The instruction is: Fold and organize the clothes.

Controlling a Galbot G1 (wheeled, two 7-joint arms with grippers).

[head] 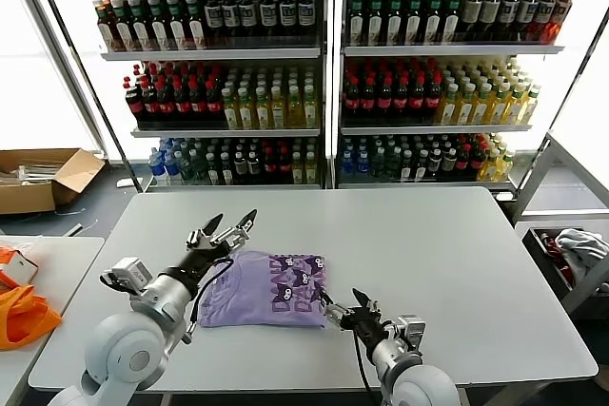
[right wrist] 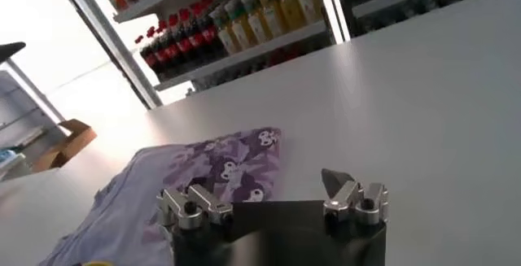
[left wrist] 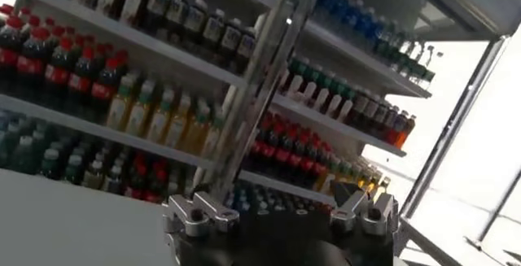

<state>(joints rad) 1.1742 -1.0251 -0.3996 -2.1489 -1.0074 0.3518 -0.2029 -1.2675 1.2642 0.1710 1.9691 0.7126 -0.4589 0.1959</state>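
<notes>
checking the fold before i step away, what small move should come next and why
Probably draw the left arm back, and grip the shirt's right edge with the right claw to shift it a little to the right. The T-shirt lies folded on the table, the left claw is open above its far left corner, and the right claw is open by its near right corner, neither holding it.

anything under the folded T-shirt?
The lavender T-shirt lies flat on the white table, print panel up on one side. Only table shows around it; its folded-under layers and anything beneath are covered.

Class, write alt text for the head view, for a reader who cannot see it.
A folded lavender T-shirt with a dark purple print lies on a grey table, between the left gripper and right gripper, both with open jaws. Drink shelves stand behind.
</notes>
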